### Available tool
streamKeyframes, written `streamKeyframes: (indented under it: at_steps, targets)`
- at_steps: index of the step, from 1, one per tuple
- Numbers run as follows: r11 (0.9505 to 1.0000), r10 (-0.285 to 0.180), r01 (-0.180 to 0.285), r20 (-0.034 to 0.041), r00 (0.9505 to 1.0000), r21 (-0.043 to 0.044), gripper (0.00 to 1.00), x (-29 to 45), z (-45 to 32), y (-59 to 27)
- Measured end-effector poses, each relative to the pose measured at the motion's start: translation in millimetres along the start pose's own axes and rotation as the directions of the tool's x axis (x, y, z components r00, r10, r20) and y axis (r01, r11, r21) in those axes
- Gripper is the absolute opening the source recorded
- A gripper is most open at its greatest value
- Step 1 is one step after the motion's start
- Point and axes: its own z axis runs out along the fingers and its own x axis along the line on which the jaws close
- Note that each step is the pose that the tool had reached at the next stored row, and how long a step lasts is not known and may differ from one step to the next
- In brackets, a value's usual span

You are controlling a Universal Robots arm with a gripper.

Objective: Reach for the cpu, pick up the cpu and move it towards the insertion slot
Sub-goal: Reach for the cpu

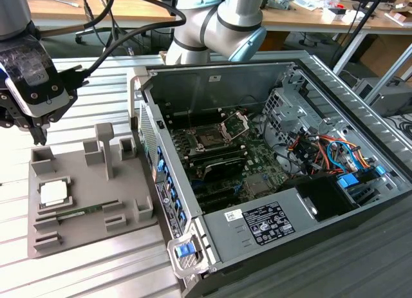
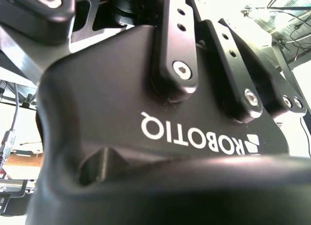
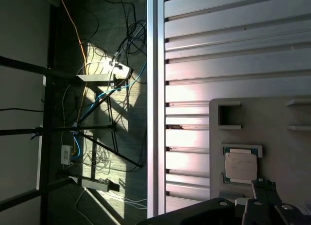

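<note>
The gripper (image 1: 29, 127) hung above the far left corner of the grey tray (image 1: 84, 237), at the exterior view's left, clear of the tray and carrying nothing. It was closed. In the second wrist view the black body of the gripper (image 2: 160, 128) sat close before the lens.

The cpu (image 1: 53, 194) lay flat in a square recess on the left part of the tray, pale top upward, nearer than the gripper and apart from it. In the first wrist view the cpu (image 3: 240, 165) sat in its recess with a dark part of the gripper (image 3: 262, 200) just beside it. The tray (image 3: 277, 123) rested on the ribbed metal tabletop (image 3: 218, 55).

A thin green memory stick (image 1: 80, 212) lay in a long groove of the tray, just on the near side of the cpu.

To the exterior view's right of the tray stood the open computer case (image 1: 212, 79) on the tabletop (image 1: 84, 275). The insertion slot (image 1: 209, 141) was inside it, on the board towards the far side, well apart from the cpu. Its metal bracket (image 1: 235, 123) stood tilted up beside it.
</note>
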Motion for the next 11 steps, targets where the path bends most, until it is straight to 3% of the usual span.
streamKeyframes:
  at_steps: [11]
  targets:
    - [1.0,0.0,0.0,-0.0001,1.0,0.0001,0.11,0.0,2.5,-0.1]
